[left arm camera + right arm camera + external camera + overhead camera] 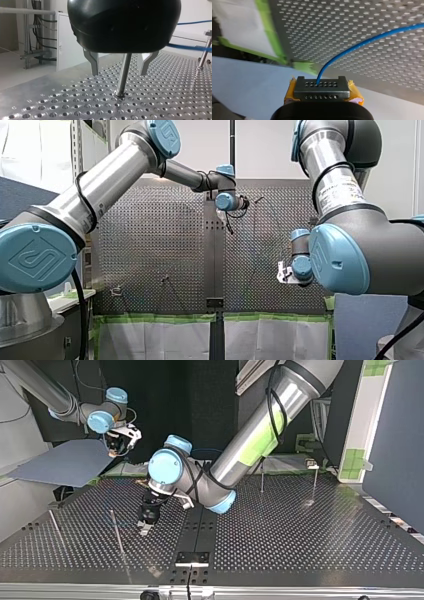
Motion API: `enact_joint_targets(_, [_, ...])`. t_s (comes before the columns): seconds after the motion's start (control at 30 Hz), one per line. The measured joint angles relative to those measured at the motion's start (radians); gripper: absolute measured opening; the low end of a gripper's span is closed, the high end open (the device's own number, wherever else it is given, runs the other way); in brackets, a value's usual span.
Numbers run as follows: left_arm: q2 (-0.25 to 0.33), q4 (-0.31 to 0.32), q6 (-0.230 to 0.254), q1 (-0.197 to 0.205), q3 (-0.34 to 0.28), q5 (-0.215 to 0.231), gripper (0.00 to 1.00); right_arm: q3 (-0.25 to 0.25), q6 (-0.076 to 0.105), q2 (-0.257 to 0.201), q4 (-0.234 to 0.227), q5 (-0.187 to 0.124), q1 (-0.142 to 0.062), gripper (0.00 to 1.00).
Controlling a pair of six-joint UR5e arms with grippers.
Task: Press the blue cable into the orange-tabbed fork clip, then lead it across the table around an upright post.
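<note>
Now, blue cable (374, 38) arcing ahead from right gripper (322, 86), post (123, 75) upright.

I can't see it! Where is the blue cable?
In the right wrist view the blue cable runs from my right gripper, curving away over the perforated table.

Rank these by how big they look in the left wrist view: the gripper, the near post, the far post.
My left gripper, largest, though closest to the camera.
The near post, next.
The far post, smallest; distance may explain that, so their true sizes can't be compared.
</note>
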Motion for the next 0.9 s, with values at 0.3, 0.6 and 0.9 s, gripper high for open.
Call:
enact_joint_targets(0.3, [0.0,-0.032,0.009,0.002,0.0,-0.018,0.76,0.003,0.021,0.085,-0.084,0.008,-0.007,0.0])
enact_joint_targets(0.6, [0.0,-0.061,0.026,0.004,0.0,-0.037,0.76,-0.066,0.036,0.162,-0.162,0.025,-0.015,0.0])
enact_joint_targets(0.9, [0.0,-0.111,0.055,0.007,0.0,-0.056,0.76,-0.15,0.046,0.247,-0.247,0.035,-0.026,0.0])
